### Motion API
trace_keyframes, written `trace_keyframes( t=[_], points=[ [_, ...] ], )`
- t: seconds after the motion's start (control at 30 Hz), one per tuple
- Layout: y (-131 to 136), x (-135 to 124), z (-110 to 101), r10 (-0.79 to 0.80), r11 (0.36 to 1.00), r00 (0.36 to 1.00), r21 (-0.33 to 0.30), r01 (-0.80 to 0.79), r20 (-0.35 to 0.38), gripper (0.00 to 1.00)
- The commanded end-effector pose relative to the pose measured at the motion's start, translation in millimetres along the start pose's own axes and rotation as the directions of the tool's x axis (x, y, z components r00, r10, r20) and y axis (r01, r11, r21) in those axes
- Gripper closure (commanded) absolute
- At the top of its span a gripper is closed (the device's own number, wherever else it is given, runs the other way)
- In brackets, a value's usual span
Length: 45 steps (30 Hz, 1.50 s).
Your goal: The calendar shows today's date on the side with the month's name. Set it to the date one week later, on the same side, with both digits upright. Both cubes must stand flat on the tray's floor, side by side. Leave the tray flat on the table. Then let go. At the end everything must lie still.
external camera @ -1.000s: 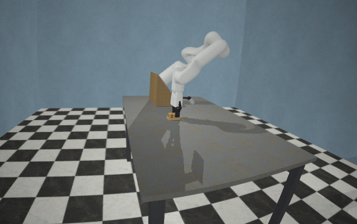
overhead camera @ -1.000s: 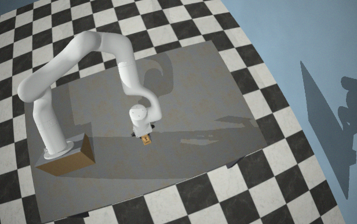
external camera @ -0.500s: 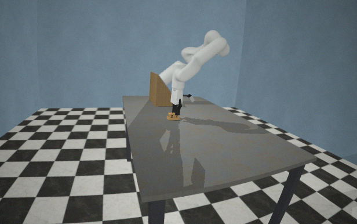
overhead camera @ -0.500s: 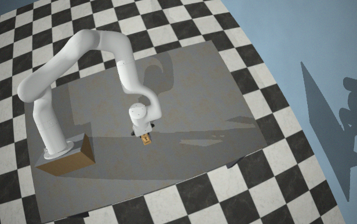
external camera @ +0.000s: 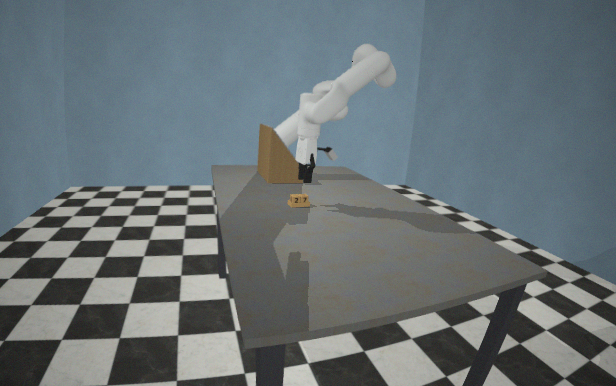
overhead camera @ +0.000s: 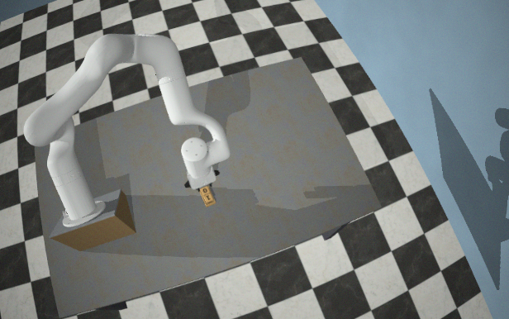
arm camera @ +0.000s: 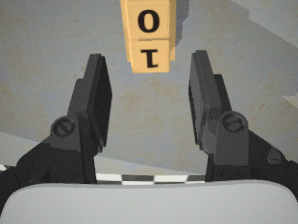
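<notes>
The wooden calendar (overhead camera: 207, 196) (external camera: 299, 201) (arm camera: 148, 26) stands on the grey table (overhead camera: 289, 136) (external camera: 375, 260). Its two cubes stand side by side in a low tan tray (external camera: 299, 205). In the exterior view their side faces read 2 and 7. In the wrist view their tops read 0 (arm camera: 148, 22) and 1 (arm camera: 150, 58). My gripper (overhead camera: 202, 187) (external camera: 306, 175) (arm camera: 149, 72) is open and empty. It is drawn back from the calendar and its fingers touch neither cube. The month's name is too small to read.
A brown wedge-shaped block (overhead camera: 103, 225) (external camera: 275, 160) carries the arm's base at one end of the table. The table edge (overhead camera: 231, 258) runs a short way past the calendar.
</notes>
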<state>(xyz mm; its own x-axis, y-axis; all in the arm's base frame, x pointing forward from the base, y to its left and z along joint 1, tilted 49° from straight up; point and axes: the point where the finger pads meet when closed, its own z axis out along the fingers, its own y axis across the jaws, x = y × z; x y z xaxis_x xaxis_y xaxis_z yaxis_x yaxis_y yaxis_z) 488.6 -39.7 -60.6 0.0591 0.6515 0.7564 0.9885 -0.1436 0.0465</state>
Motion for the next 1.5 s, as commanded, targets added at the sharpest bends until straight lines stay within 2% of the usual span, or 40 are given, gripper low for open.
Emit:
trace_keyframes(
  t=[0.0,0.13,0.17,1.0,1.47],
  points=[
    [0.5,0.1,-12.0,0.000,1.000,1.000,-0.001,0.000,0.000,0.51],
    [0.5,0.1,-13.7,0.000,1.000,1.000,-0.001,0.000,0.000,0.51],
    [0.5,0.1,-13.7,0.000,1.000,1.000,-0.001,0.000,0.000,0.00],
    [0.5,0.1,-15.0,0.000,1.000,1.000,-0.001,0.000,0.000,0.00],
    [0.5,0.1,-52.5,0.000,1.000,1.000,-0.001,0.000,0.000,0.00]
  ],
)
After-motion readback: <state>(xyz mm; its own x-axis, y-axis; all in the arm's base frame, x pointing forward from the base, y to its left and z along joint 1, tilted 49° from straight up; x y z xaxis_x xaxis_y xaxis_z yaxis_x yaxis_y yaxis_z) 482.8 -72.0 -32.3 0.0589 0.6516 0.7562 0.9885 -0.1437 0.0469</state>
